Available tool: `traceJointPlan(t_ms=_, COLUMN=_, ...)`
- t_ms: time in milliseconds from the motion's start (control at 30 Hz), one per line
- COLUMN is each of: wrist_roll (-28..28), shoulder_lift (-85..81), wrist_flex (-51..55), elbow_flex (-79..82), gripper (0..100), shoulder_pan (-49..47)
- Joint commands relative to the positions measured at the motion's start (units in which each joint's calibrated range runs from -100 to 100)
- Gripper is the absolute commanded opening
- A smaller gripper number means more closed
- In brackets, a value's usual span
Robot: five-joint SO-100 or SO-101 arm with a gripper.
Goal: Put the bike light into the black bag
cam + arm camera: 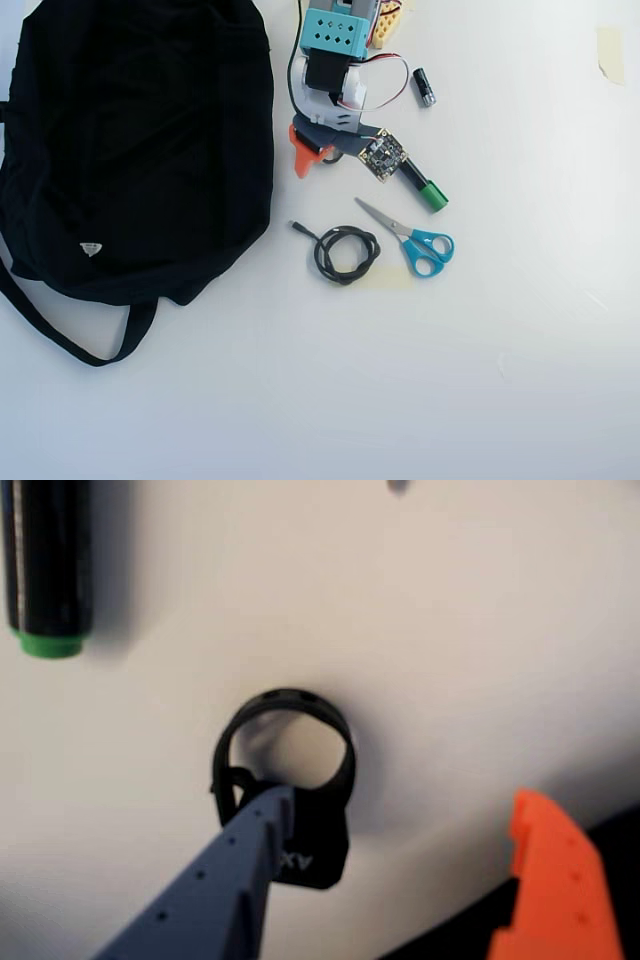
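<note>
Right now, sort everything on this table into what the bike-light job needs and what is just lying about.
Needed:
small black bike light with rubbery loop strap
large floppy black fabric bag
gripper

Lying about:
black marker with green cap
blue-handled scissors
coiled black cable
small black cylinder with silvery tip

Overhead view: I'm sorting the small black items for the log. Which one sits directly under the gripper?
The bike light, hidden under the gripper from overhead; the cable and the small cylinder lie apart from it.

Hobby desk: white tabletop [520,350], scissors [415,238]
</note>
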Motion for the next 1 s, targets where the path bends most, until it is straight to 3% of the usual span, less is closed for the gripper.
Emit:
traceJointPlan(t_ms=0, wrist_roll=-0.3, shoulder_lift=0.9, wrist_flex=-0.5, elbow_flex=-1.3, gripper=29, shoulder_pan=-0.4)
traceJointPlan(t_ms=967, wrist_roll=-1.0, shoulder_lift=5.8, wrist_flex=-3.3, elbow_flex=-0.6, gripper=29, shoulder_pan=-0.6)
